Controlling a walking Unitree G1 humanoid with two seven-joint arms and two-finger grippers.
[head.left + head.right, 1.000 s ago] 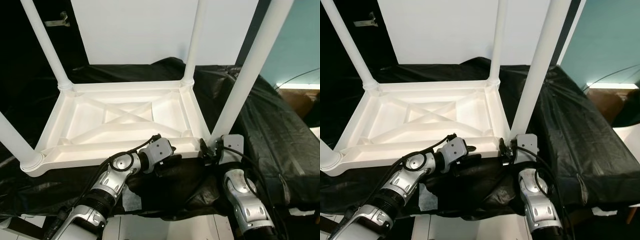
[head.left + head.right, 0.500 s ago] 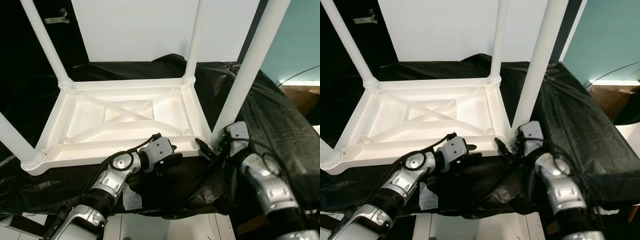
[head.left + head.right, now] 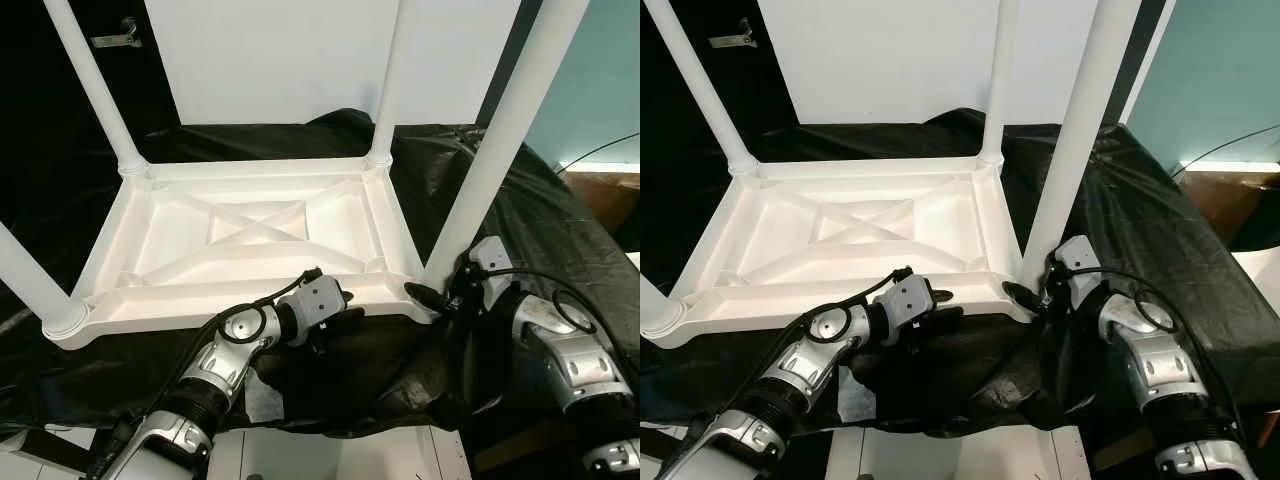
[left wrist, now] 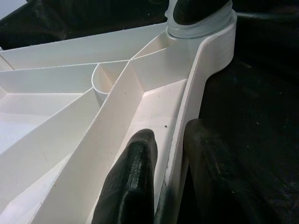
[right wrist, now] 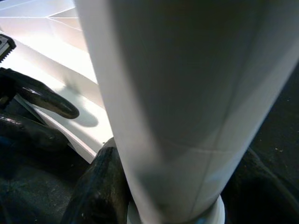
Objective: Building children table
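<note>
A white plastic children's table [image 3: 250, 225] lies upside down on a black sheet, with its legs pointing up. My left gripper [image 3: 338, 318] is shut on the table's near rim [image 4: 180, 140]; one finger [image 4: 133, 179] is inside the rim and the other outside. My right gripper [image 3: 432, 293] sits at the foot of the near right leg [image 3: 500, 140], coming in from the right. In the right wrist view the leg [image 5: 187, 93] stands between the fingers [image 5: 100, 186], gripped just above its socket.
Three more legs rise at the far left [image 3: 95, 90], far right [image 3: 390, 80] and near left [image 3: 25, 275]. The black sheet [image 3: 560, 230] drapes over the support. A white panel [image 3: 280, 60] stands behind, and a brown box [image 3: 600, 200] sits at the right.
My right arm has swung from in front of the near right leg out to its right side, with the gripper staying at the leg's foot. The left gripper has held still.
</note>
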